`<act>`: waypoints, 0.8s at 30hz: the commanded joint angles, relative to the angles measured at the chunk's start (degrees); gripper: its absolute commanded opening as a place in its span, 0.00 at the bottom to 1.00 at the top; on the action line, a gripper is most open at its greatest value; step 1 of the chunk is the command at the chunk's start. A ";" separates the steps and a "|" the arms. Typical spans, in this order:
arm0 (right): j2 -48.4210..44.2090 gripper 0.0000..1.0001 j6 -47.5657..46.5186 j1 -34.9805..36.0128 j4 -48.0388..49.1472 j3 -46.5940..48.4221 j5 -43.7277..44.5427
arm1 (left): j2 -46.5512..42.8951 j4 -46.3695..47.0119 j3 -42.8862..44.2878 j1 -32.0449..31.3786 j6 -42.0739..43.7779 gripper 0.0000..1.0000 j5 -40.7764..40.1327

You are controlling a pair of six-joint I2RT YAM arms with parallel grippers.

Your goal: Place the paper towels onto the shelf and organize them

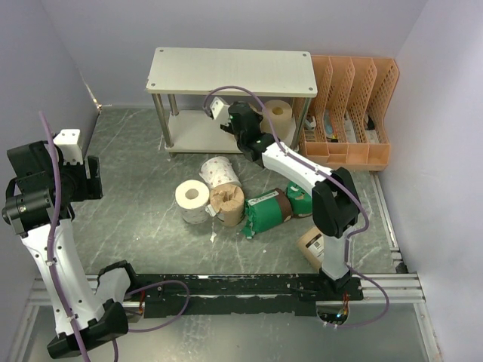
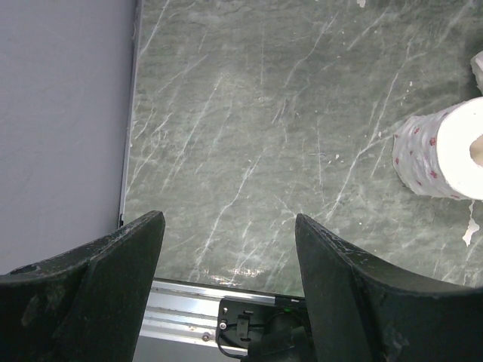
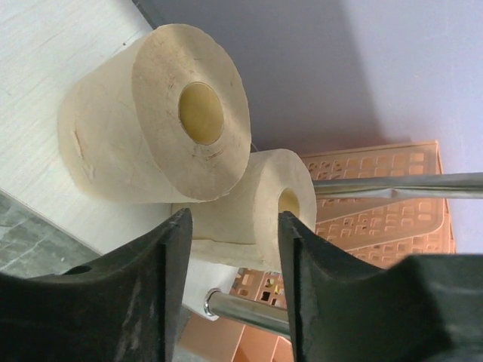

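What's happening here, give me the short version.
The right gripper is at the lower board of the shelf, jaws open, facing two tan rolls already sitting there. The left gripper hangs open over the table, holding nothing. Left on the table: two white rolls, a tan roll, two green-wrapped rolls and a labelled roll by the right arm's base.

Robot lab test cell, plain enclosing walls [image 1: 226,23], aluminium rail [image 1: 392,280], marbled tabletop [image 1: 136,151]
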 commanded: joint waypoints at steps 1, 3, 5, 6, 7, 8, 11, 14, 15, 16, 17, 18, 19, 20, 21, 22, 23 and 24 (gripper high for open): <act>-2.04 0.53 1.52 0.47 1.04 0.34 2.82 | -0.79 -0.18 1.52 -0.02 -0.49 0.82 -0.22; -4.32 0.60 4.54 2.88 0.31 0.09 6.21 | -0.91 -0.29 1.70 -0.02 -0.57 0.82 -0.44; -8.53 0.72 8.80 7.16 0.01 -2.86 10.68 | -1.10 -0.60 2.41 0.04 -0.74 0.82 -0.07; -11.59 0.76 12.05 9.74 0.61 -5.83 12.82 | -1.34 -0.66 2.69 0.05 -1.03 0.82 0.62; -14.86 0.91 16.42 12.23 0.16 -8.95 14.11 | -1.65 -0.52 2.74 0.00 -1.24 0.83 1.64; -18.10 0.99 23.60 14.33 -1.64 -12.22 14.37 | -2.28 -0.20 2.45 0.03 -1.31 0.82 3.13; -26.60 1.00 46.05 15.98 -10.05 -20.63 5.75 | -4.51 1.62 0.35 -0.02 -2.84 0.82 7.23; -33.22 1.00 56.03 16.84 -9.72 -31.22 -2.78 | -6.74 3.10 -1.28 -0.02 -4.38 0.82 10.61; -34.90 1.00 58.86 17.58 -9.29 -34.93 -3.72 | -7.13 3.39 -1.51 0.02 -4.67 0.82 11.74; -36.87 1.00 61.52 18.05 -8.41 -38.11 -5.11 | -7.49 3.58 -1.74 0.04 -5.03 0.81 12.73; -38.78 1.00 64.18 18.35 -6.97 -40.52 -7.18 | -7.83 3.82 -1.92 0.01 -5.32 0.81 13.52; -41.04 1.00 67.28 18.39 -5.07 -43.07 -9.91 | -8.10 4.08 -2.18 -0.02 -5.47 0.81 14.07; -43.56 1.00 70.00 18.38 -2.62 -45.89 -11.88 | -8.31 4.27 -2.46 0.00 -5.56 0.82 14.52; -46.16 0.99 73.34 18.43 0.43 -48.74 -12.89 | -8.43 4.52 -2.71 0.01 -5.66 0.82 14.66; -49.15 0.98 77.02 18.40 4.08 -52.21 -13.34 | -8.52 4.74 -2.92 -0.02 -5.79 0.82 14.61; -52.11 0.95 80.47 18.43 8.19 -55.90 -12.94 | -8.54 4.97 -3.23 0.00 -5.89 0.82 14.34; -55.26 0.92 84.67 18.40 12.75 -59.70 -12.14 | -8.47 5.18 -3.49 -0.02 -6.00 0.82 14.16; -58.67 0.90 88.14 18.39 17.70 -63.52 -11.45 | -8.46 5.35 -3.69 -0.02 -6.02 0.82 13.89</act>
